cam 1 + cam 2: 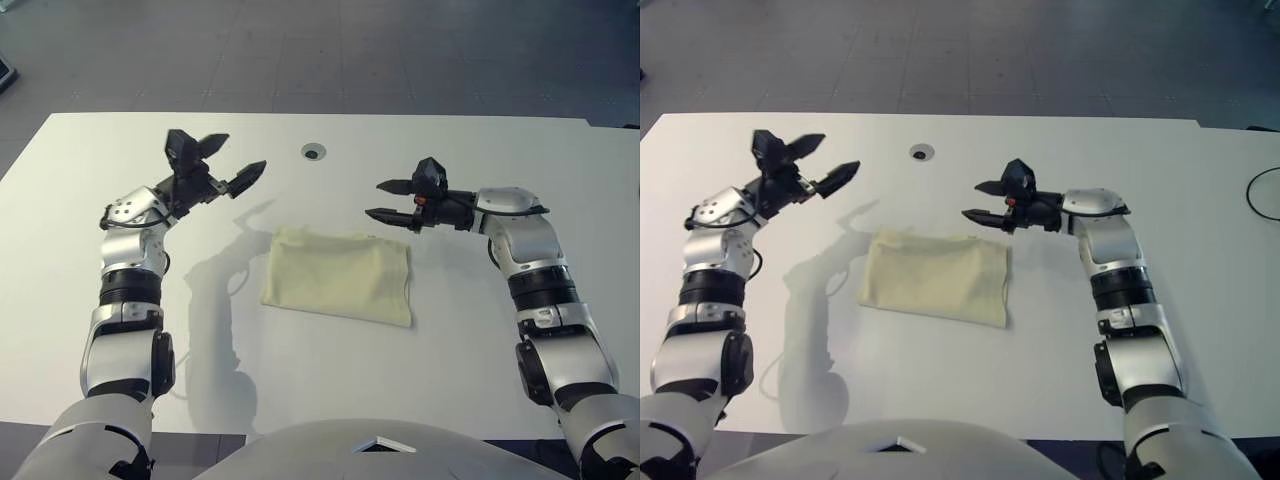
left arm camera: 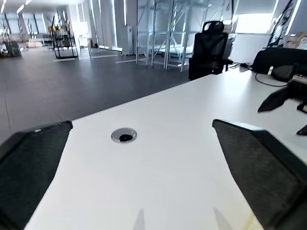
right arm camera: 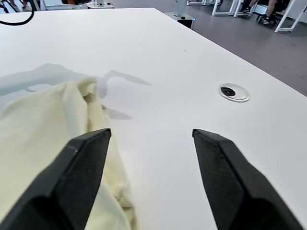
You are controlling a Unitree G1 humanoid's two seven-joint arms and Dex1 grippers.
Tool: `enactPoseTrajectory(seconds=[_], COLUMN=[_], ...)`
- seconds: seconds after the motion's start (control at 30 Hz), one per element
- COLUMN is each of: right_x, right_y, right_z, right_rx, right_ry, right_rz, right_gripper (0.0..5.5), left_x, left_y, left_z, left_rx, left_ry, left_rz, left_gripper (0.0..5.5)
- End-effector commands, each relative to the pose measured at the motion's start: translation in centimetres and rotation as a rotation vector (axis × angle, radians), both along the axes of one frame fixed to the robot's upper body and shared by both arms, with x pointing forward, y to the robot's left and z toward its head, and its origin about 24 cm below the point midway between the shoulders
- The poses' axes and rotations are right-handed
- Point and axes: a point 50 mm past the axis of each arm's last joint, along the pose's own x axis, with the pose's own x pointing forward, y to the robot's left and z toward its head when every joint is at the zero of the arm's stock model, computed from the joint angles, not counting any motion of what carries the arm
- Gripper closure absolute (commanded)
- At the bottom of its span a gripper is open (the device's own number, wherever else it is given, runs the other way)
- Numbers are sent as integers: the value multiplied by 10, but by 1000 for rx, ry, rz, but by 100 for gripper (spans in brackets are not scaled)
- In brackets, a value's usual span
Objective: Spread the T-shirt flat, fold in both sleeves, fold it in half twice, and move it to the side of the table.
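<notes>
A pale yellow T-shirt lies folded into a small rectangle on the middle of the white table. My left gripper hangs open above the table, up and to the left of the shirt, holding nothing. Open as well, my right gripper hovers just past the shirt's far right corner, its fingers spread one over the other. In the right wrist view the shirt's folded corner lies under and beside one finger. The left wrist view has the right gripper's fingertips at its edge.
A round cable grommet is set in the table beyond the shirt. A black cable loops at the table's right edge. An office chair stands off the table in the room behind.
</notes>
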Motion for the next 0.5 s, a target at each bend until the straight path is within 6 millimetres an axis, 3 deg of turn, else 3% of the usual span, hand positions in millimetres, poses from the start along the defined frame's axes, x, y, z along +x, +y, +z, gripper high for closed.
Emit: enactPoseTrajectory(seconds=[0.03,0.27,0.5], right_x=[-23,-36,-35], right_y=[21,44,76], right_z=[-4,-8,-22], right_rx=[52,143,187], right_ry=[91,198,297], right_rz=[100,160,213], right_gripper=[309,421,548], left_x=[-46,-88,-98], left_y=[-12,-40,-48], left_z=[0,-35,-54], left_rx=[70,285,331], left_ry=[51,207,231], left_rz=[-229,-493,-539], left_gripper=[36,152,286])
